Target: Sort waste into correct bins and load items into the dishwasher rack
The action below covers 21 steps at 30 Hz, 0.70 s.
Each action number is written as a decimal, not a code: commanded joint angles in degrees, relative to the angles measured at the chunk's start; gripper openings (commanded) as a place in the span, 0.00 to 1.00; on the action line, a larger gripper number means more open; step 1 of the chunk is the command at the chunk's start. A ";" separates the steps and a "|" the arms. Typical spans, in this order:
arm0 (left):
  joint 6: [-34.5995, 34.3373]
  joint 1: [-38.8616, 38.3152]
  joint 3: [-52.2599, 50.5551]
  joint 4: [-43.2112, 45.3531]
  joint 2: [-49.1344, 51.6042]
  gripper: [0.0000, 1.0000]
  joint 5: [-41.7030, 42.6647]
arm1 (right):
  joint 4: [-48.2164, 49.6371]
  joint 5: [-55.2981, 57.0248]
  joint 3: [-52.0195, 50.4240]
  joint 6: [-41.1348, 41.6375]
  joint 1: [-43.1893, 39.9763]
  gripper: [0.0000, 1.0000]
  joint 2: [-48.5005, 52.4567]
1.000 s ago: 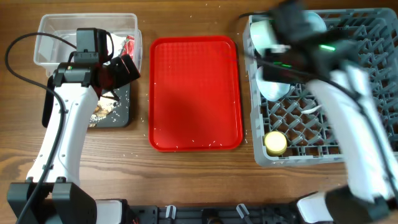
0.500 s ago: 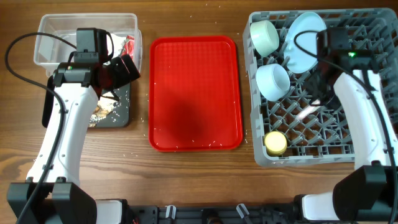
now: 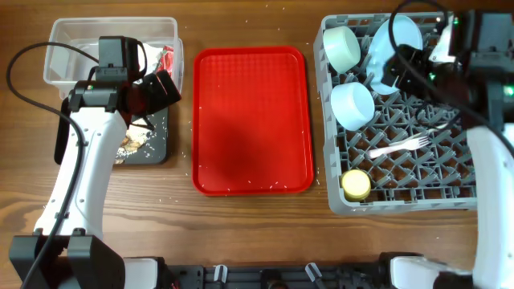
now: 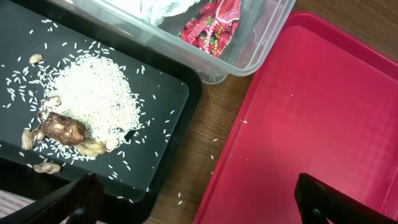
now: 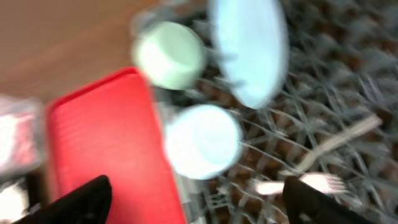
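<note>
Jaws of left gripper (image 4: 202, 200) and right gripper (image 5: 202, 199) gape wide, holding nothing. Fork (image 3: 399, 147) lies flat in the rack (image 3: 401, 207) by the desk's right edge, toward the front edge from the right jaws, long axis left-right; right arm is much nearer

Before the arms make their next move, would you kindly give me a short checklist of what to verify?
1. Red tray free of items: ok, only specks.
2. Snack wrapper and napkin in the clear tub: ok.
3. Rice and scraps on the black tray: ok.
4. Plate, green bowl, blue bowl and yellow cup in the rack: ok.
5. Fork lies on the rack: ok; spoon: cannot tell.
6. Left gripper and right gripper open, empty: ok.
</note>
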 commanded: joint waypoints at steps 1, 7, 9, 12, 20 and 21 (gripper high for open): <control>-0.15 0.31 0.85 0.98 0.33 1.00 0.24 | 0.04 -6.01 0.66 -5.99 3.65 0.96 -0.90; -0.15 0.31 0.85 1.44 0.33 1.00 0.24 | 0.70 -5.44 0.66 -8.02 11.32 0.99 -0.83; -0.15 0.31 0.85 1.46 0.33 1.00 0.24 | 0.17 -3.02 0.68 -8.00 14.36 1.00 -1.62; -0.15 0.31 0.85 1.46 0.33 1.00 0.24 | -0.17 0.76 0.68 -8.00 17.66 0.99 -5.35; -0.15 0.31 0.85 1.46 0.33 1.00 0.24 | -0.37 0.72 0.66 -7.43 17.94 1.00 -17.09; -0.15 0.31 0.85 1.46 0.33 1.00 0.24 | -0.46 0.72 0.66 -7.39 17.94 1.00 -17.33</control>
